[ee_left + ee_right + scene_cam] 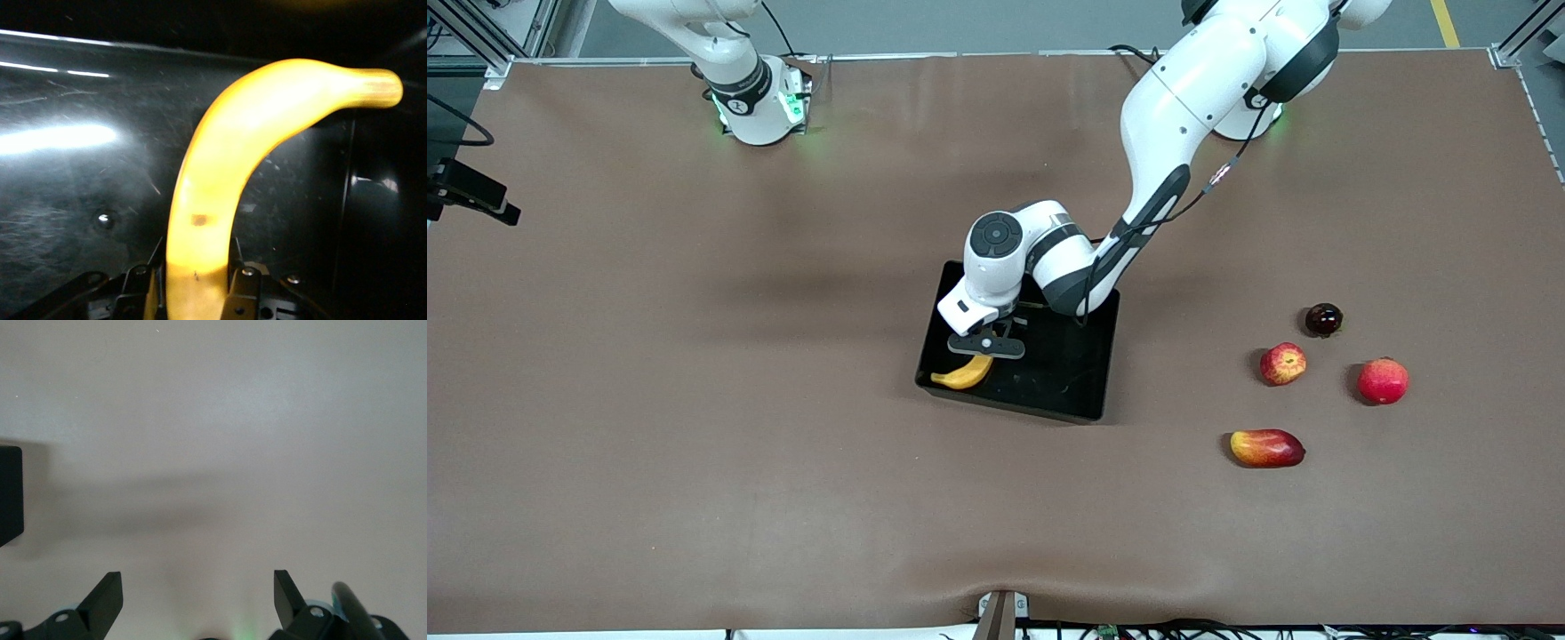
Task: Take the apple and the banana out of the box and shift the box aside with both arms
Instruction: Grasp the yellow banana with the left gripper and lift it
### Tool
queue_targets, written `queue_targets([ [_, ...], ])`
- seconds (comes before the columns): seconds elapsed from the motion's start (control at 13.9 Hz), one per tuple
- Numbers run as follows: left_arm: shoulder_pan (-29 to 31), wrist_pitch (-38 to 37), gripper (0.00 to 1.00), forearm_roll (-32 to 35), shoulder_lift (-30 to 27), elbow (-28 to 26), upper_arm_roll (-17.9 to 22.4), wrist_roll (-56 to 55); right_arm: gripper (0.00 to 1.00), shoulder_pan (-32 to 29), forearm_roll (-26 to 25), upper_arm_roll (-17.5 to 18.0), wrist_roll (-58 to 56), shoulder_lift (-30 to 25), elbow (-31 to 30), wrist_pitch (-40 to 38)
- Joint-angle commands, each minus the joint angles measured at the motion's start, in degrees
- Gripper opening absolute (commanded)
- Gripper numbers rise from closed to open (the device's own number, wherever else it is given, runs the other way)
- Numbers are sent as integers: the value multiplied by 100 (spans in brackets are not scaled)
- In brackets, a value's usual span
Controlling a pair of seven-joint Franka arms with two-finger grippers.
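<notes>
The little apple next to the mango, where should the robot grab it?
Probably from straight above, fingers closing across the apple's round middle. It sits alone on the table, clear of the mango, so there looks to be room on every side. The left gripper holds the banana.

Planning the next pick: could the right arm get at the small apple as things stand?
Probably not easily: the apple lies toward the left arm's end, past the box, where the left claw grips the banana.
</notes>
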Motion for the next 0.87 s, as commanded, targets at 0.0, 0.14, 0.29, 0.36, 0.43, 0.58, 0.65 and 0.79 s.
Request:
queue_targets([
  [0.0,25,-526,0,156,-436,-17,5,-52,100,-110,-86,96,75,61,78,-8],
  [0.14,60,-781,0,94,-691,-25,-3,-52,100,-110,-77,96,75,61,78,9],
  [0.29,183,-957,0,85,-928,-25,-21,-44,100,-110,-60,96,66,130,78,18],
  [0.36,288,-1045,0,85,-1086,-34,-47,-35,100,-84,-51,96,75,183,78,18],
  [0.43,376,-1185,0,85,-1244,-43,-56,-35,100,-66,-59,105,75,236,78,18],
  [0.58,683,-1518,0,59,-1622,-52,-82,0,100,-48,-60,114,66,315,78,27],
  [0.65,815,-1712,0,-46,-1754,-52,-83,114,100,-31,-60,123,49,376,78,96],
  [0.79,1367,-2072,0,-318,-2027,-61,-83,770,100,161,-68,132,5,892,78,342],
])
